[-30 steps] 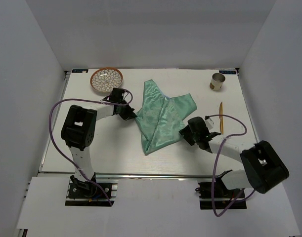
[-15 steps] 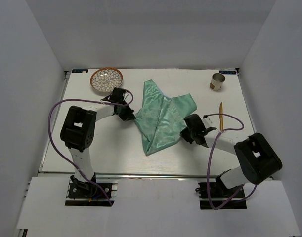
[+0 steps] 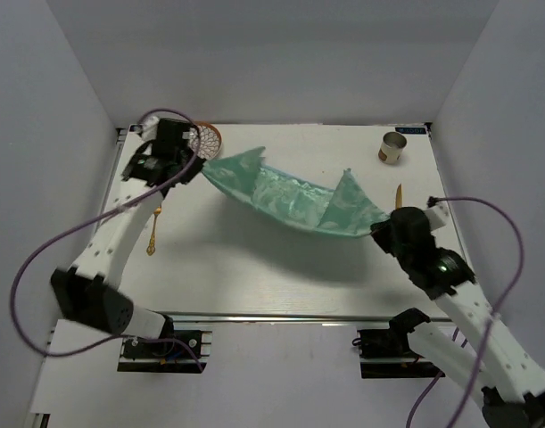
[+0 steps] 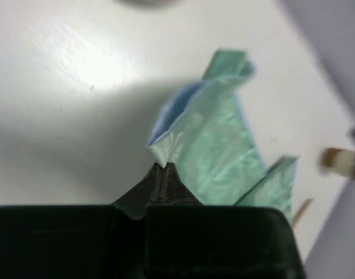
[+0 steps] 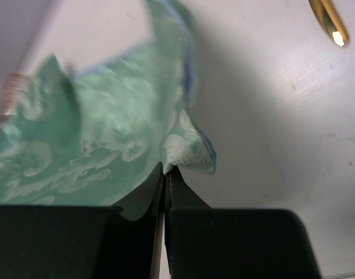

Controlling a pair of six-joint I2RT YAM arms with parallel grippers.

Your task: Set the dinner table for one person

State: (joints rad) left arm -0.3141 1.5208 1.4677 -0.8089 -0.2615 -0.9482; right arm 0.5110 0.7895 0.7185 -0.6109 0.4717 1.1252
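From above, we see the left pincer [image 3: 199,168] closed tight on one corner of the green cloth [image 3: 290,196], near the far left of the white surface [image 3: 254,267]. The right pincer [image 3: 382,234] is closed on the opposite end, nearer the right edge. The cloth hangs stretched between the two, sagging in the middle, with two points standing up from it. Its shadow falls on the surface just in front of it. The surface lies under both pincers and spreads out on all sides of them. A patterned plate [image 3: 211,138] sits at the far left, partly hidden by the left arm. A metal cup [image 3: 392,147] stands at the far right, and a gold knife [image 3: 399,196] lies near it. A gold piece of cutlery [image 3: 153,234] lies on the left side, apart from the cloth.

From the left wrist, the left pincer [image 4: 160,174] has its tips pressed together on a folded corner of the cloth [image 4: 223,151], which runs away from it to the right. The surface [image 4: 78,116] shows beneath, with the cloth's shadow across it.

From the right wrist, the right pincer [image 5: 165,174] also has its tips together, pinching a small fold of the cloth [image 5: 107,139], which billows up and to the left. The bare surface [image 5: 282,145] lies below and to the right, and the knife [image 5: 328,20] is at the top corner.
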